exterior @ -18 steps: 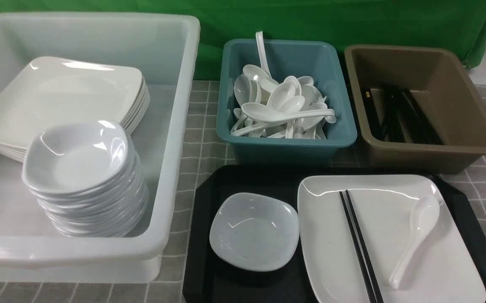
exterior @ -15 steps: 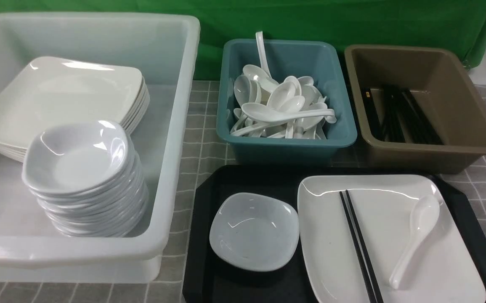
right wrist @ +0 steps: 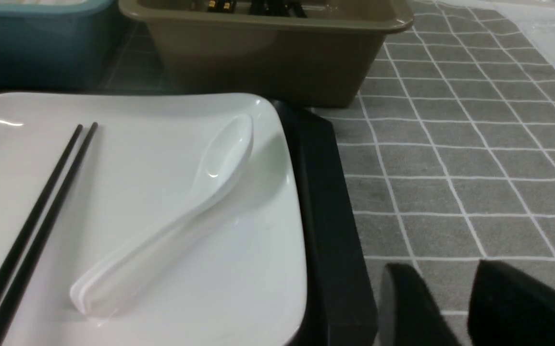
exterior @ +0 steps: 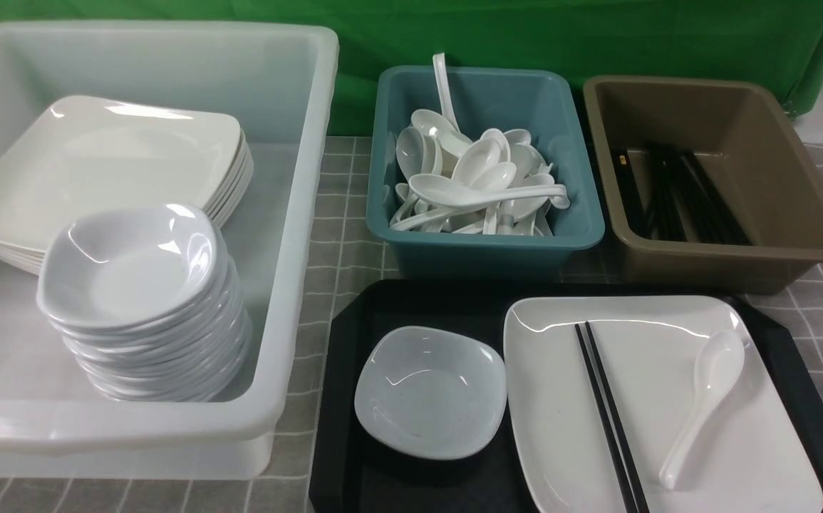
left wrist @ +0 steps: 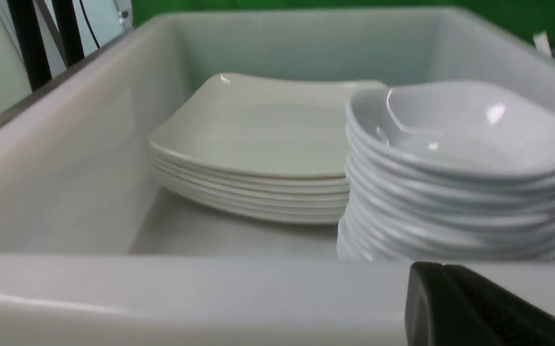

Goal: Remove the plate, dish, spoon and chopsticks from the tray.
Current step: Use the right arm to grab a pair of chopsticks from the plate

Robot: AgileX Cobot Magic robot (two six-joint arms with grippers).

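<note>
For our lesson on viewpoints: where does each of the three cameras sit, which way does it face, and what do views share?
Front view: between the arms, facing forward over tray, tub, teal bin and brown bin; no robot part shows.
Left wrist view: low at the tub's near wall, facing in at plate stack and dish stack; closed left fingers show.
Right wrist view: low beside the tray's right rim, facing plate, spoon, chopsticks; parted right fingers show.
Shared: front and right wrist views both show plate, spoon, chopsticks.
</note>
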